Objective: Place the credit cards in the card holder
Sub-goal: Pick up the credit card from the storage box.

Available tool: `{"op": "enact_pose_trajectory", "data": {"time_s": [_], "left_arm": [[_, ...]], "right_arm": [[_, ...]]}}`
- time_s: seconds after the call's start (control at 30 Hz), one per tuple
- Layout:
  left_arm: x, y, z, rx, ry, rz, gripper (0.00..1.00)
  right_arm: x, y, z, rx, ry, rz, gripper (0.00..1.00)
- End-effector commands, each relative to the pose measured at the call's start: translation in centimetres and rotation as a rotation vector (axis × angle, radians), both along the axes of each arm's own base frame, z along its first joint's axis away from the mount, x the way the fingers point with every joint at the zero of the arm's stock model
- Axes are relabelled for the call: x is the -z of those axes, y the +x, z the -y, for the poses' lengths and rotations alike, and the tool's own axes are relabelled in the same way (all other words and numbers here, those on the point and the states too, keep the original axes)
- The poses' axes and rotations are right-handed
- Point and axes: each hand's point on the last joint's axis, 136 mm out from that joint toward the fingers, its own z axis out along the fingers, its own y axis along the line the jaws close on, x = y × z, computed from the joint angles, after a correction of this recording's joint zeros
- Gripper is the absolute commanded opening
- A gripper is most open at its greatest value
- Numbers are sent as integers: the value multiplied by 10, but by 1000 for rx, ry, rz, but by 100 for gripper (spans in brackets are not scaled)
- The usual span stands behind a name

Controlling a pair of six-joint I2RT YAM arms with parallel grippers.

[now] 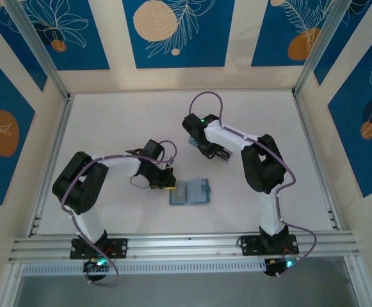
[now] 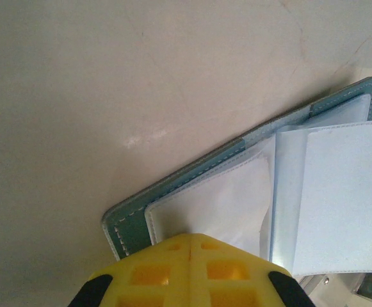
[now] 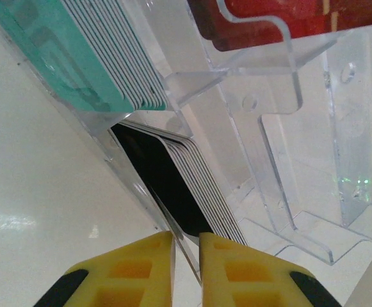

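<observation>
Table [image 1: 128, 121]: white, walled by blue-patterned panels [image 1: 173, 38].
Holder [image 1: 190, 192]: open, flat, front centre.
Left gripper [image 1: 167, 182]: yellow tips touching holder's left edge.
Right gripper [image 1: 213, 152]: down at clear tray [image 1: 223, 156], behind holder, apart from it.

Card holder [image 2: 218, 204]: blue-grey with a stitched edge, laid open and flat, pale clear sleeves uppermost. Its far left corner is met by the closed tips of the left gripper [image 2: 191, 238].

Credit cards: teal stack [image 3: 77, 45], dark stack [image 3: 166, 179] and red stack [image 3: 269, 16], stood on edge just ahead of the right gripper [image 3: 187, 240]. The dark stack's front card is straddled by the slightly parted fingertips.
</observation>
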Motion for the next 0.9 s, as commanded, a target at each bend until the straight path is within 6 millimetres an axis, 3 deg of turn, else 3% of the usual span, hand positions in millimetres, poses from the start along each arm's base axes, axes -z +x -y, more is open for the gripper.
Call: {"op": "enact_pose_trajectory", "data": {"time_s": [0.0,0.87], "left_arm": [[20,-7,-19,-28,87,-45,0],[17,-7,-19,-24,81,-46,0]], "right_arm": [[-19,3,-5,-6,39,19,18],[-44,5,-6,-8,49,36,6]]}}
